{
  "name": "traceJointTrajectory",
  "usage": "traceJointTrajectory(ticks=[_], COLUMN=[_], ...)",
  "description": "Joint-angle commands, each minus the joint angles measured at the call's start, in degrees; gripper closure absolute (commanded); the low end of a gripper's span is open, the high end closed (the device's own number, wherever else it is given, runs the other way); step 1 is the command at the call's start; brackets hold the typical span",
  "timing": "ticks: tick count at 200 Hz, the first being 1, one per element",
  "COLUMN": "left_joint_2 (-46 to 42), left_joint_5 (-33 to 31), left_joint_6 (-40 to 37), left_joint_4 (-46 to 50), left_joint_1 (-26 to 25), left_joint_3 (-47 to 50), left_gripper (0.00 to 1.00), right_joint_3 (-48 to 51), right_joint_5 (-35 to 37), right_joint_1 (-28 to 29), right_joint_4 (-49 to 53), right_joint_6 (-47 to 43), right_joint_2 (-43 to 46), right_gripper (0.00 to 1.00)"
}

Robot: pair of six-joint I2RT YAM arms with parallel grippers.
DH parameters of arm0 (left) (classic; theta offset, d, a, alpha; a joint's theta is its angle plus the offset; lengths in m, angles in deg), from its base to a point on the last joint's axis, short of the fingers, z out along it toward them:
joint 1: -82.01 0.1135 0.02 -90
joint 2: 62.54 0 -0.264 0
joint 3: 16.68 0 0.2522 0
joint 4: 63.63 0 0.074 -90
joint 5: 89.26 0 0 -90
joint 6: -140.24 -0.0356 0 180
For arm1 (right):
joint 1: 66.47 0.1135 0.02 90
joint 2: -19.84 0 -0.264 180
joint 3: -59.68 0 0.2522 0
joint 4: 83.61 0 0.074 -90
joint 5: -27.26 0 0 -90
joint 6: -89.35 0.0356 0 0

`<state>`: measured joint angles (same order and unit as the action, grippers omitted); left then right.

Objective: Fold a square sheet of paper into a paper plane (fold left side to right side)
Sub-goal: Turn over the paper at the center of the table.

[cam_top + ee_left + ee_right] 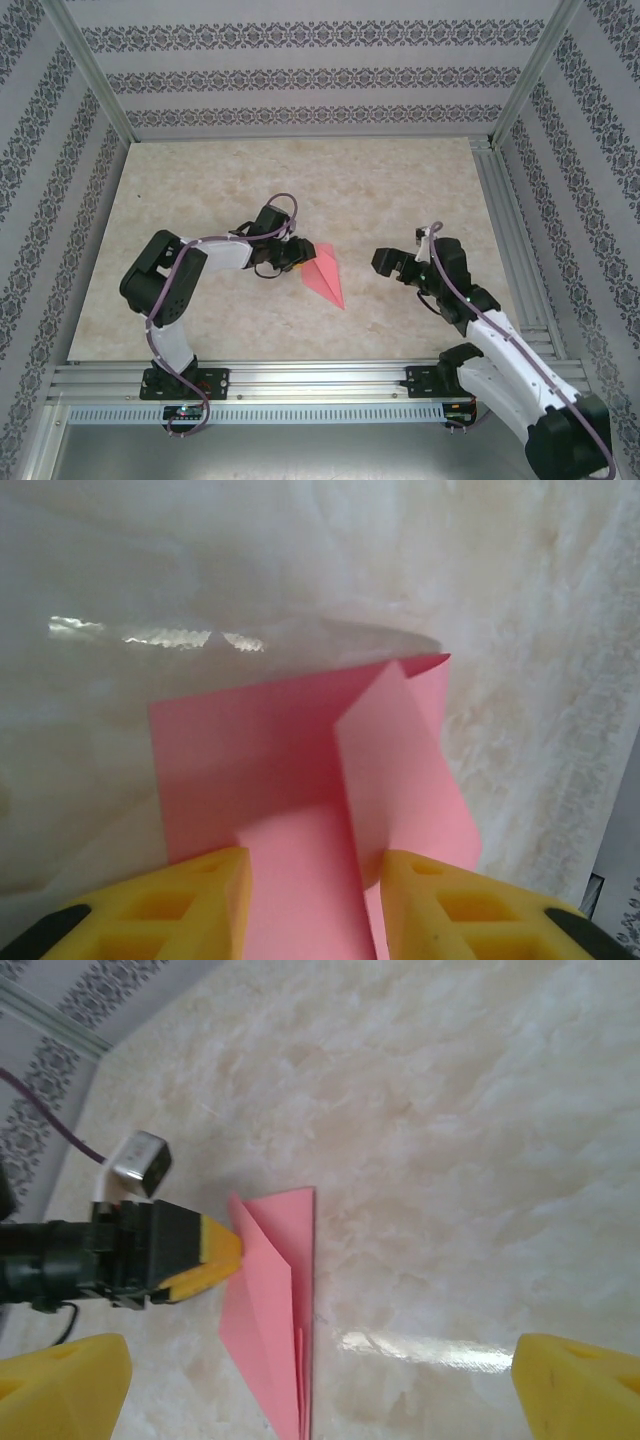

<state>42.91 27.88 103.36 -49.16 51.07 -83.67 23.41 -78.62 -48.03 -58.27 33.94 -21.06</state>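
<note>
- Left gripper, close up in its own wrist view: yellow fingers stand partway apart and straddle the wide end of the paper plane. Pink paper runs through the gap, with a raised flap just beside the right-hand finger. I see no pinch on it.
- The plane lies flat on the table, just right of that gripper and touching it. Its long axis runs from the wide end to the point, which aims at the near edge and slightly right.
- The left arm is nearer by far.
- Right gripper: jaws fully spread and empty. It sits well apart to the plane's right, facing it across bare table.
- My read: the next move turns on contact at the wide end. The right arm must travel left to reach the point or the crease.
</note>
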Motion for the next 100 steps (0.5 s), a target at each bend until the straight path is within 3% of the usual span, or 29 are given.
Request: traceJointTrajectory(ticks=[1, 60, 100], left_joint_2=[1.6, 3.6, 0.8], left_joint_5=[2.4, 3.6, 4.1], left_joint_6=[2.1, 2.2, 2.2], left_joint_4=[-5.8, -6.6, -8.9], left_joint_1=[-1.5, -2.8, -3.1], left_joint_3=[-2.2, -4.6, -4.2], left_gripper=[0.61, 0.72, 0.89], right_joint_3=[2.2, 8.7, 10.3], right_joint_5=[-2.5, -4.2, -6.1], right_joint_1=[-0.5, -0.7, -0.7], right_joint_4=[-3.6, -8.1, -13.9], right_joint_6=[3.2, 7.3, 10.4], right_joint_2=[3.5, 8.7, 7.1], right_gripper=[0.02, 0.02, 0.02])
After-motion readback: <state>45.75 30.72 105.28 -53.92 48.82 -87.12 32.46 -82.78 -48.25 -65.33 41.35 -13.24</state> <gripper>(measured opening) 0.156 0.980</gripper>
